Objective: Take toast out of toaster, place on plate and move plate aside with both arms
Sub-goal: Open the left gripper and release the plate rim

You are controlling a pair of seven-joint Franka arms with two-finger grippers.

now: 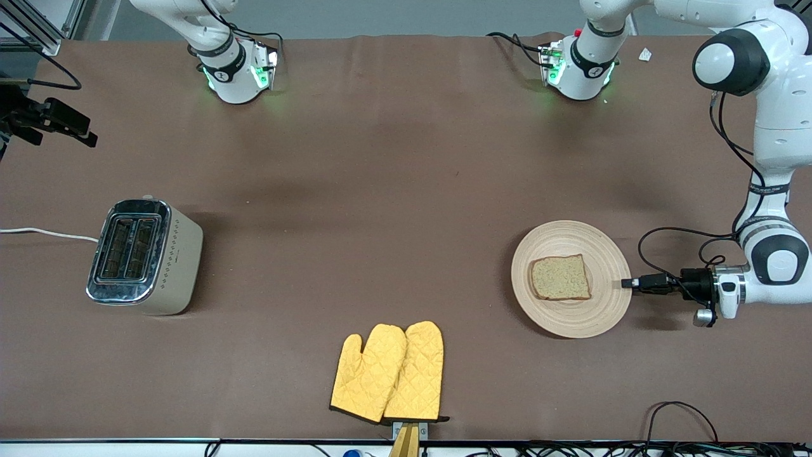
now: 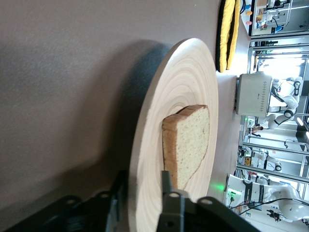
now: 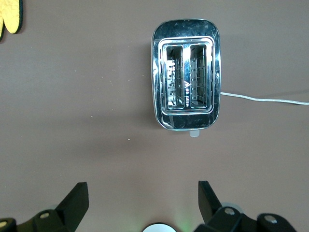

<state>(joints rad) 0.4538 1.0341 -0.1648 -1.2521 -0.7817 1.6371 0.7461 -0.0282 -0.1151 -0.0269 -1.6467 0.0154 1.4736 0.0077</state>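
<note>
Toast [image 1: 561, 277] is seen lying flat near the middle of the plate [image 1: 602, 254], which rests on the table toward the left arm's end, the oven mitts [image 1: 388, 371] lying nearer the camera. The slice is judged light, soft and crumbly, loose enough to slide if the plate is tipped. The plate looks stiff, wooden and fairly light; its thin rim is judged the place to be gripped. At that rim is the left gripper [image 2: 140, 203]; whether its fingers pinch cannot be told. The toaster [image 1: 144, 256] stands empty, well apart, toward the right arm's end. Above it the right gripper [image 3: 140, 200] is held wide open, holding nothing.
</note>
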